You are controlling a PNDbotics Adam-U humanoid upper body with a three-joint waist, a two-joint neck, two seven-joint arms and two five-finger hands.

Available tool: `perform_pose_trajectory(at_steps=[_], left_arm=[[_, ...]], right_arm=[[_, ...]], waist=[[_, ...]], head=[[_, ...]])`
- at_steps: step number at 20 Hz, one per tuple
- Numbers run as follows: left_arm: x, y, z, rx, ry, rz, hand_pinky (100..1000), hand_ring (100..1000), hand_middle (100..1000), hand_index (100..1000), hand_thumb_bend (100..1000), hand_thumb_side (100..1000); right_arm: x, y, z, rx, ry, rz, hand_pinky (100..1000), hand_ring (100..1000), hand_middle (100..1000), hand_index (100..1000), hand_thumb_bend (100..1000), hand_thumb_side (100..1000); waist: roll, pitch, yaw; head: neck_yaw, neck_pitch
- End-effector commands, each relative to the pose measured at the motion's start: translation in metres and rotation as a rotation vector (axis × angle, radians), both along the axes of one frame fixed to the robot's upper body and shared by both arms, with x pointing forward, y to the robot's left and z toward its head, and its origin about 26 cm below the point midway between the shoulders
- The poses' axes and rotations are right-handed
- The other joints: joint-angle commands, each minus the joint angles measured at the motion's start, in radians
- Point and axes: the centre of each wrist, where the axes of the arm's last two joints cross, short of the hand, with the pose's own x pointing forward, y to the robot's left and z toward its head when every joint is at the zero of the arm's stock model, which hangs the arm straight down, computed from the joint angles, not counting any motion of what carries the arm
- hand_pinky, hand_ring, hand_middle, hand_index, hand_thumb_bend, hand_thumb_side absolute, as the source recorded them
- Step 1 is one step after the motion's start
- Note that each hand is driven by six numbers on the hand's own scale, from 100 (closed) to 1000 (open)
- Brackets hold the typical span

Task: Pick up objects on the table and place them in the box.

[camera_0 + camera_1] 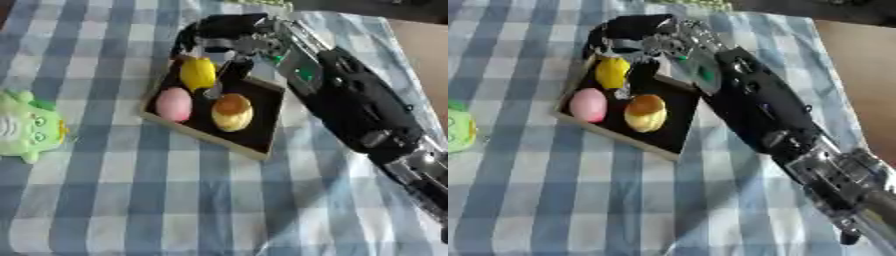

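Observation:
A shallow black box (262,102) with a light wooden rim lies askew at the upper middle of the checked cloth. Inside it are a yellow rounded object (198,73) at the far end, a pink egg-shaped object (173,104) and a tan round bun-like object (232,112). My right arm comes in from the lower right, and my right hand (226,39) hangs over the far end of the box, right above and around the top of the yellow object. A green plush toy (28,125) lies on the cloth at the left edge.
The blue-and-white checked cloth (131,200) covers the table. Its right edge (842,100) runs beside my forearm, with bare brown surface beyond it. Something green (689,4) shows at the far edge.

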Motion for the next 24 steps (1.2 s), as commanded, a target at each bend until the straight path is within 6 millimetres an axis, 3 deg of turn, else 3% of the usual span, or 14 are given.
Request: perform_pose_trajectory(at_steps=[1,6,8,13,16,19,24], left_arm=[[-0.002,0.002,0.006,0.016,-0.02,0.007,943,758,712,800,100,580],[-0.002,0.006,0.01,0.036,-0.035,0.021,941,759,713,800,100,562],[-0.002,0.009,0.014,0.061,-0.051,0.03,940,760,715,801,100,545],[-0.001,0.02,0.034,0.19,-0.128,0.065,930,762,718,804,100,454],[-0.002,0.028,0.053,0.363,-0.173,0.108,920,770,729,817,100,364],[-0.004,0.036,0.074,0.58,-0.203,0.169,909,788,750,832,217,263],[-0.008,0.042,0.103,1.006,-0.18,0.235,913,844,816,904,440,236]], right_arm=[[-0.017,-0.016,0.036,0.066,-0.107,0.004,836,794,809,864,363,215],[-0.057,-0.045,0.072,0.187,-0.186,-0.011,836,773,773,848,282,104],[-0.072,-0.06,0.082,0.226,-0.206,-0.024,836,768,759,842,260,100],[-0.108,-0.089,0.095,0.279,-0.267,-0.062,831,752,736,827,232,100],[-0.125,-0.104,0.096,0.299,-0.295,-0.095,829,748,730,820,197,100],[-0.139,-0.116,0.095,0.319,-0.323,-0.132,829,745,726,818,211,100],[-0.147,-0.133,0.089,0.358,-0.367,-0.219,830,740,719,815,224,100]], waist=[[0.015,-0.031,-0.003],[0.014,-0.03,-0.01],[0.013,-0.03,-0.014],[0.016,-0.026,-0.02],[0.02,-0.024,-0.024],[0.023,-0.022,-0.028],[0.03,-0.02,-0.032]], head=[[0.007,-0.009],[0.015,-0.008],[0.023,-0.009],[0.037,-0.013],[0.042,-0.019],[0.041,-0.02],[0.05,-0.021]])
